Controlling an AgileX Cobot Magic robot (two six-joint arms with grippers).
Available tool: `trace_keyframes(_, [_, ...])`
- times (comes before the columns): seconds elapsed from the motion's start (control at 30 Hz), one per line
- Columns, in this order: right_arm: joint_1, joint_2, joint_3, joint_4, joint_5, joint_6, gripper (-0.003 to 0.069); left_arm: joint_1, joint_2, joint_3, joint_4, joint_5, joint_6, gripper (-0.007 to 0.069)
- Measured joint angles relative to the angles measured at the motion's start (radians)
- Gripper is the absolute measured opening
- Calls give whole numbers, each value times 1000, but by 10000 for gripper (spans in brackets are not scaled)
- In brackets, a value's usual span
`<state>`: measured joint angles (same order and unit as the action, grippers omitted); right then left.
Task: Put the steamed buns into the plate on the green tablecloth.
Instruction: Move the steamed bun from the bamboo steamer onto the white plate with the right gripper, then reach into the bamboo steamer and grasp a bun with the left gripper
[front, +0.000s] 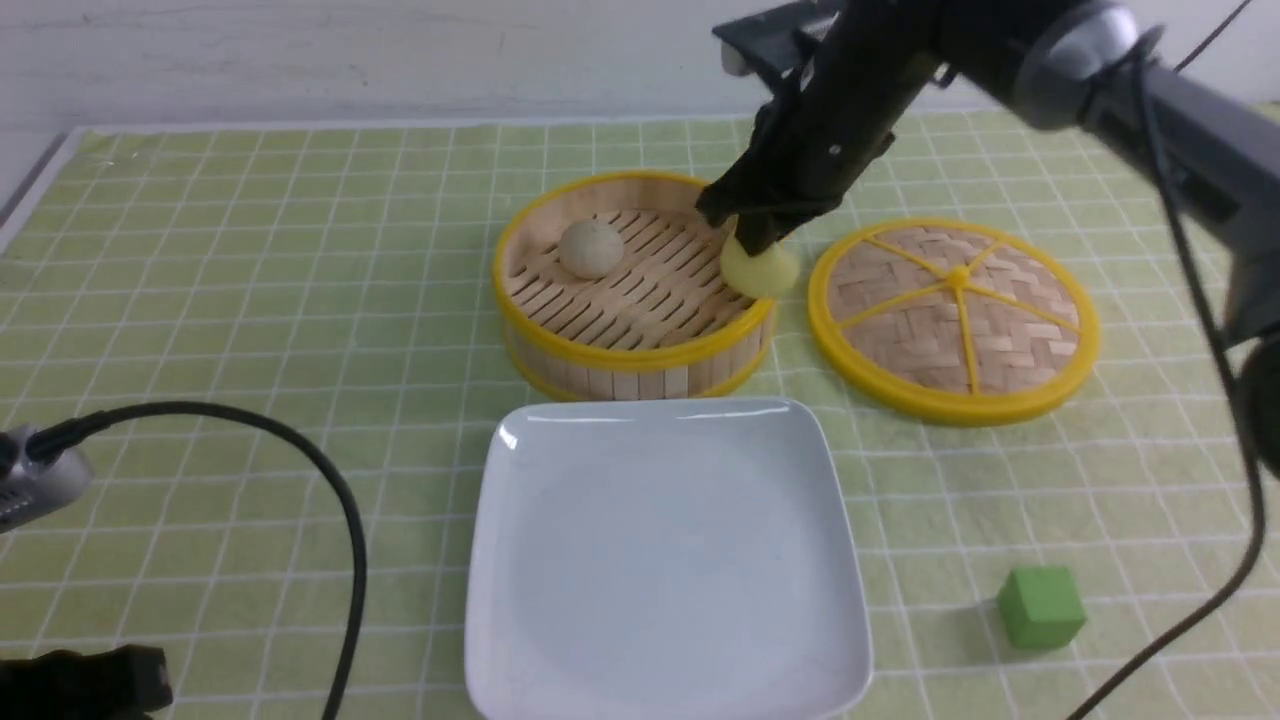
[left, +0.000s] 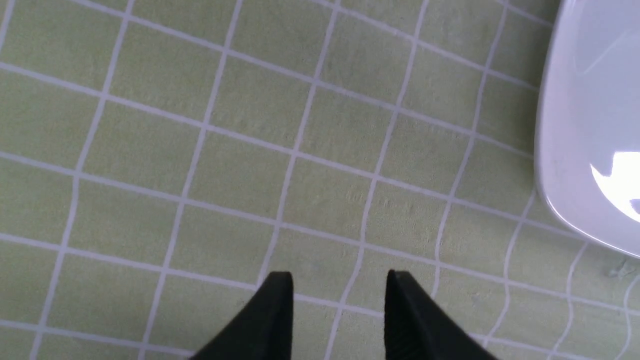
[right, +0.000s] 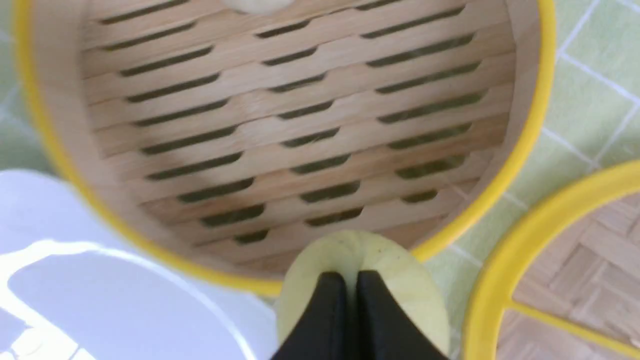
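My right gripper (front: 757, 243) is shut on the pale yellow bun (front: 766, 272) and holds it above the right rim of the bamboo steamer (front: 560, 325). In the right wrist view the two fingers pinch the yellow bun (right: 400, 270), nearly together. The off-white bun (front: 590, 248) sits inside the steamer at its back left. The white square plate (front: 520, 600) lies empty on the green tablecloth (front: 250, 300), in front of the steamer. My left gripper (left: 340, 280) is open and empty over bare cloth, beside the plate's edge (left: 550, 150).
The woven bamboo lid (front: 955, 315) lies flat to the right of the steamer. A green cube (front: 1040, 605) sits at the front right. A black cable (front: 330, 500) arcs over the cloth at the front left.
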<state>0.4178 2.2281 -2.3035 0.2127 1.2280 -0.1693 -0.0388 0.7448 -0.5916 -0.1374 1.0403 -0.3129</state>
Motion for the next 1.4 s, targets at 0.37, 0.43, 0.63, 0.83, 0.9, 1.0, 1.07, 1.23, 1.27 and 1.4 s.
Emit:
trace_keyframes(0.37, [128,-333,558,59,-29,78,19,0,0,0,0,-15,0,286])
trace_keyframes(0.43, [143,-333,616,59,-63,87,22,0,0,0,0,-27,0,286])
trace_keyframes(0.63, [189,-250,797,52,-295,152,165,0,0,0,0,-43,0,286])
trace_keyframes(0.83, [185,-229,747,45,-226,153,462,0,0,0,1,-45,0,286])
trace_keyframes(0.9, [175,-247,702,7,-134,153,480,0,0,0,3,-46,0,286])
trace_keyframes(1.0, [145,-327,610,-82,-35,153,370,0,0,0,8,-56,0,286])
trace_keyframes(1.07, [125,-403,598,-126,-26,160,237,0,0,0,8,-72,0,286])
trace_keyframes(1.23, [75,-671,745,-162,-11,215,-10,0,19,0,-3,-127,0,227])
trace_keyframes(1.27, [73,-683,757,-164,-10,217,-11,0,19,0,-4,-129,0,227])
trace_keyframes(1.4, [68,-961,1095,-166,-18,255,-14,0,144,-27,-121,-166,85,34])
